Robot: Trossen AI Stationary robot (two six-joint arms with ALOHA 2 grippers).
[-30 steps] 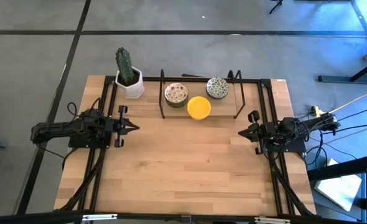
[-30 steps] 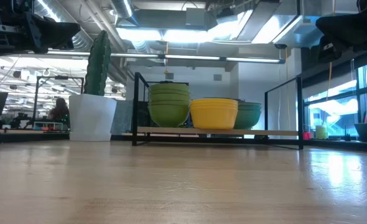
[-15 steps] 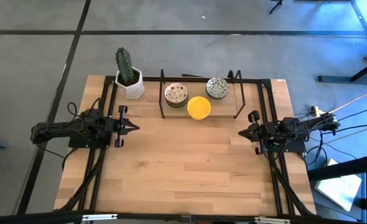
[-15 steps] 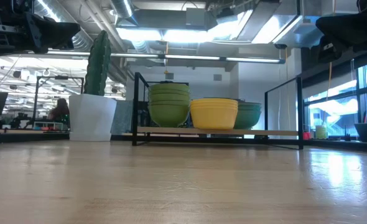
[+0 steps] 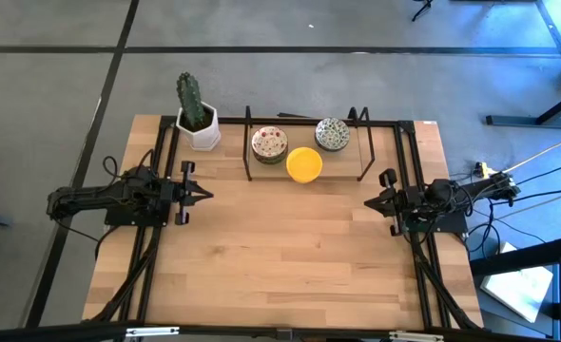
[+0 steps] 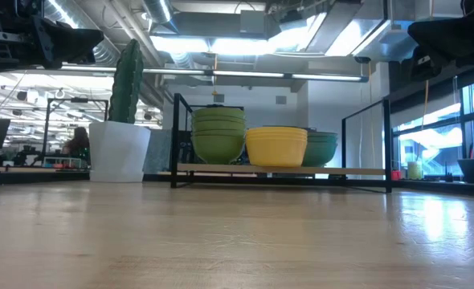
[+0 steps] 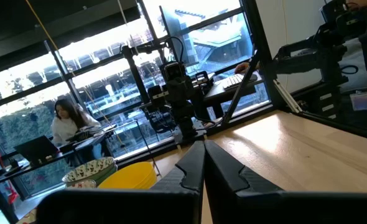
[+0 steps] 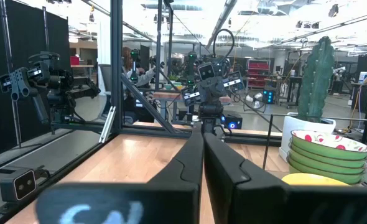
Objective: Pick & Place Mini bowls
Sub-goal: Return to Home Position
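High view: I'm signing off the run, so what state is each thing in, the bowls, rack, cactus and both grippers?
Left gripper: shut, empty, at the left edge of the table.
Right gripper: shut, empty, at the table's right edge.
Red-speckled bowls: stacked on the rack.
Yellow bowls: stacked on the rack.
Grey-green patterned bowls: stacked on the rack.
Rack: upright, holding three stacks.
Cactus pot: upright, beside the rack.

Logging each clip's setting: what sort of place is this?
Likely a robotics lab: a table with left arm and right arm parked at its sides, bare ceiling ducts, a person at a laptop beyond.
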